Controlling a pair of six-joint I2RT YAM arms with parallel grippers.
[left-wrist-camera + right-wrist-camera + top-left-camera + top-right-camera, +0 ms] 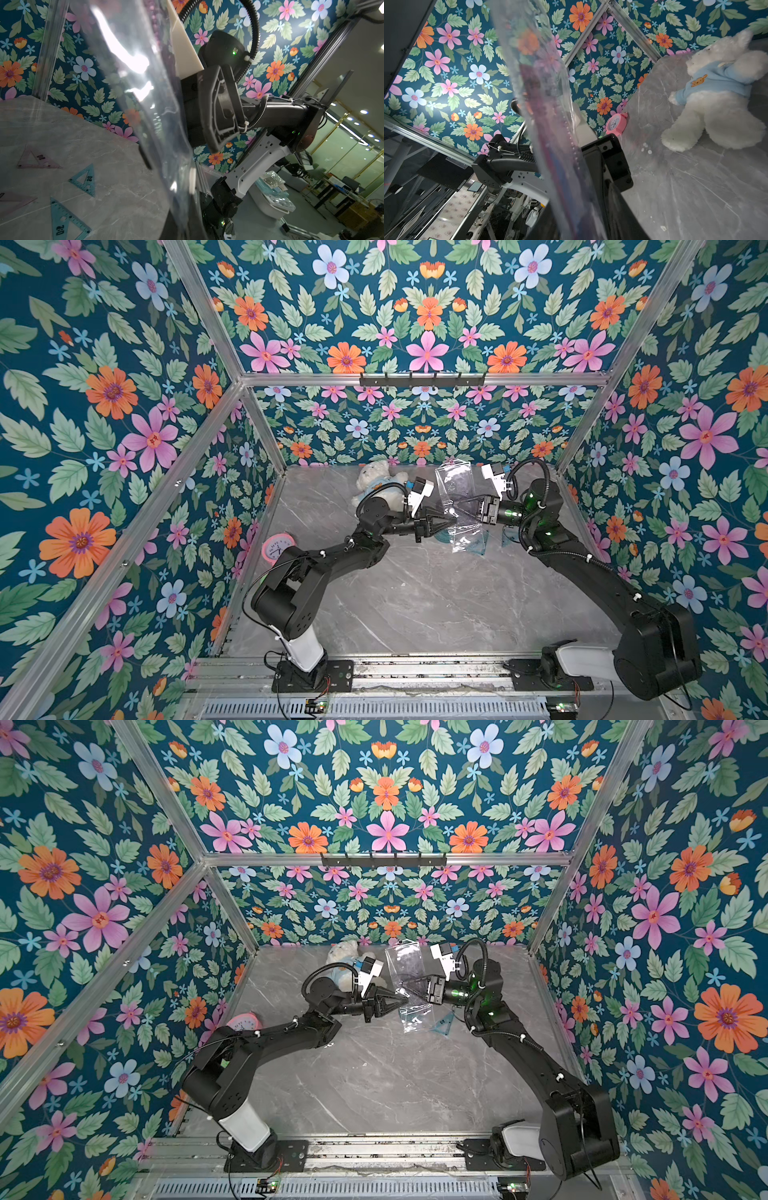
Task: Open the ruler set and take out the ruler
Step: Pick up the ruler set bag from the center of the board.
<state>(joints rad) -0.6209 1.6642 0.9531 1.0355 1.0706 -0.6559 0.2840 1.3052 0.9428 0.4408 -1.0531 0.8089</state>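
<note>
Floral wallpaper closes in three sides of a grey marble-look surface [415,605]. The ruler set [455,485], a clear, thin plastic pouch, stands upright in the air toward the far end of it, between the two arms. The left tool [451,517] is pressed together on the pouch's lower part. The right tool [459,508] meets the film from the opposite side, but I cannot tell whether its jaws pinch it.

Inside the pouch a pinkish-purple graduated strip [542,87] looks to be the ruler. Teal triangular set squares [84,180] and a pink triangular one [35,160] lie flat on the surface below.

The film should be very light, limp and slippery, so it will fold and twist rather than hold its shape. It is best held near an edge or the mouth. The ruler should be stiff, thin and light, and is best pinched across its flat faces at an exposed end.

The back wall is close behind the pouch. A white plush bear in a blue top [716,104] lies near the left arm, and a pink round alarm clock [615,124] sits by the left wall. The near half of the surface offers the widest room.
</note>
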